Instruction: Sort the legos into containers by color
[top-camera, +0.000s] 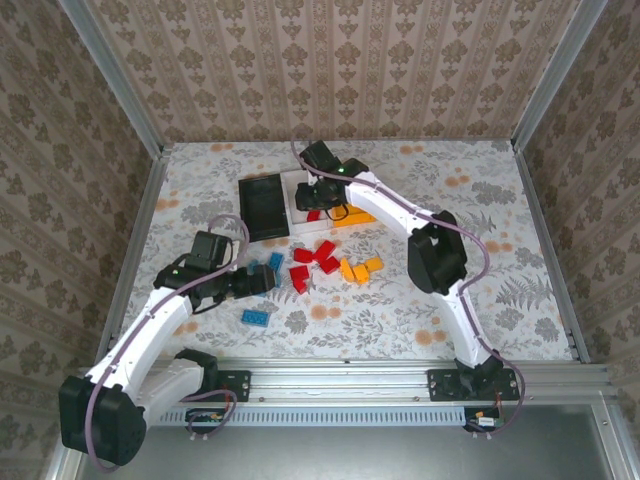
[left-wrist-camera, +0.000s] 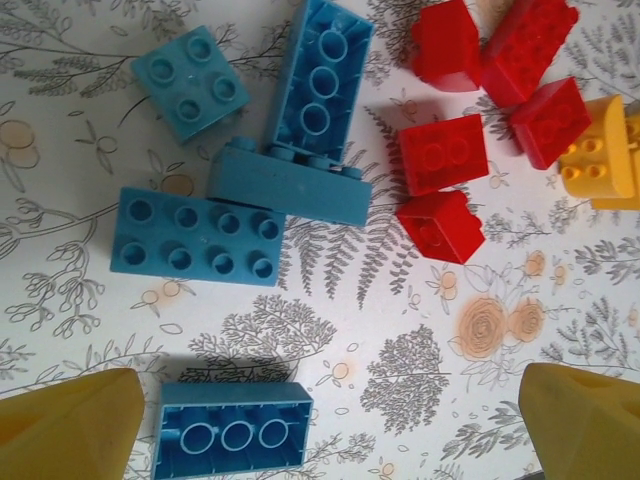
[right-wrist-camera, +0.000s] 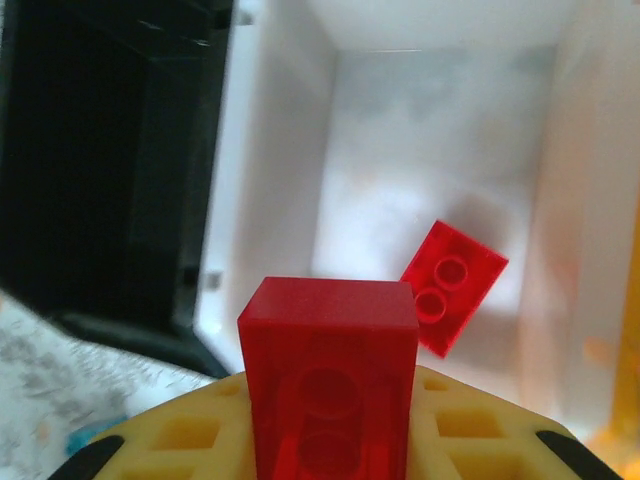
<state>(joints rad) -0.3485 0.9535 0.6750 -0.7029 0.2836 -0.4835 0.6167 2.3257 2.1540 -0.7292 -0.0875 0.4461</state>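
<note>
My right gripper (right-wrist-camera: 330, 445) is shut on a red brick (right-wrist-camera: 328, 360) and holds it over the white bin (right-wrist-camera: 430, 140). Another red brick (right-wrist-camera: 454, 287) lies tilted on that bin's floor. The black bin (right-wrist-camera: 100, 150) is to its left, the orange bin (right-wrist-camera: 625, 340) to its right. My left gripper (left-wrist-camera: 330, 430) stands open low over the table. An upside-down blue brick (left-wrist-camera: 232, 437) lies between its fingers (left-wrist-camera: 70, 425), close to the left one. Beyond are several blue bricks (left-wrist-camera: 195, 243), red bricks (left-wrist-camera: 443, 153) and orange bricks (left-wrist-camera: 600, 155).
From above, the black bin (top-camera: 262, 205) leads the joined row at the table's back middle. The loose pile of red bricks (top-camera: 315, 260) and orange bricks (top-camera: 358, 268) lies in front of it. One blue brick (top-camera: 257, 317) sits apart, nearer the arms' bases.
</note>
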